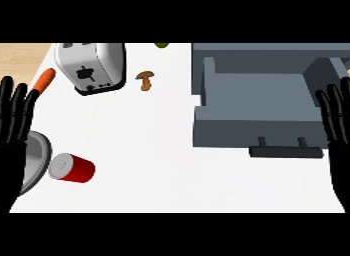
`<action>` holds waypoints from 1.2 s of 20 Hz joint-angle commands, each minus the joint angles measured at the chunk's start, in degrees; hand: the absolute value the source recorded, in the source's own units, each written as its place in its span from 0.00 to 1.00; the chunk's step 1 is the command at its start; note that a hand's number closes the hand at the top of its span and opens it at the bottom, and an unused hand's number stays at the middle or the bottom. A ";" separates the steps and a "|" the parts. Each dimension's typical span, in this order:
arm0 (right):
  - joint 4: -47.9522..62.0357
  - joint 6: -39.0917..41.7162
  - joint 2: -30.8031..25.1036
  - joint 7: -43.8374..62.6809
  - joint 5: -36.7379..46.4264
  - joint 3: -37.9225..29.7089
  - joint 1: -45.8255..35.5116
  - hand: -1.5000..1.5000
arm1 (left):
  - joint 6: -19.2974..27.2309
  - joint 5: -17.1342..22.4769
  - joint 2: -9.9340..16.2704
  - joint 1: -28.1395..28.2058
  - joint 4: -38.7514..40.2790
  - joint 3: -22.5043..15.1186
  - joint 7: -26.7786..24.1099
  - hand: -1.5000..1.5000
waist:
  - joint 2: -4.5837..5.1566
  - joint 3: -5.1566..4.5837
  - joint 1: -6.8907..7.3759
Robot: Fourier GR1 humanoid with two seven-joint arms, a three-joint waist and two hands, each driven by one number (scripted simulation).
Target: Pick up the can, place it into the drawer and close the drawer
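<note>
A red can (73, 168) with a silver top stands upright on the white counter (156, 150), at the lower left. The grey drawer (255, 127) stands pulled out at the right, its inside bare, with a dark handle (286, 151) on its front. My left hand (4, 135) rests open at the left edge, fingers up, a short way left of the can. Along the right edge my right hand (345, 135) rests open, fingers up, beside the drawer's right side. Neither hand touches anything.
A silver toaster (91, 66) stands at the back left with an orange carrot (44, 80) beside it. A brown mushroom (145, 80) lies near the toaster. A grey plate (35, 160) touches the can's left side. Something green (162, 45) peeks in at the back edge.
</note>
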 commanded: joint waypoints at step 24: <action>2.97 -0.78 1.31 6.51 -1.97 -5.54 7.69 0.00 | 26.83 -7.09 -6.67 23.06 -10.69 0.93 16.68 0.00 | -0.71 -1.16 -1.09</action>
